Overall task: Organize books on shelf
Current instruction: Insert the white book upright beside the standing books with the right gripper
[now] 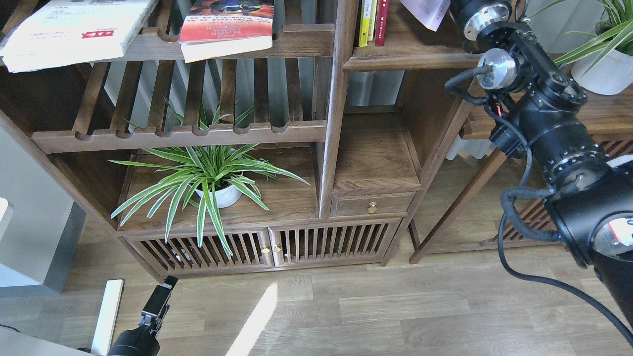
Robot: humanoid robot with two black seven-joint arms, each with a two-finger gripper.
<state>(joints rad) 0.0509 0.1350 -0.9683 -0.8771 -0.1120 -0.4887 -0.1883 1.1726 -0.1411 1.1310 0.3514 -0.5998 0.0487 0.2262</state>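
Nearest the head camera, the left gripper hangs low over the wood floor; it is seen dark and end-on, so whether it is released or clenched cannot be told, and nothing shows in it. Beside it stands a white post. Farther in, a spider plant in a white pot sits on the bookcase's lower board, under a slatted rack.

The right arm reaches up from the right edge toward the flat shelf; its gripper runs out of the top of the view, so its state is not visible. A thin pale book hangs tilted just by the arm's end, and whether it is being held cannot be told.

Farthest back, the yellow- and red-spined books stand upright at the shelf's left end, against the post. The large white book and the orange-red book lie flat on the upper slatted rack, apart from the shelf.

The likely risks: the tilted pale book could slide off the shelf's front edge if let go crooked, and the arm's elbow, close to the potted plant on the side stand, could knock it on a wide swing
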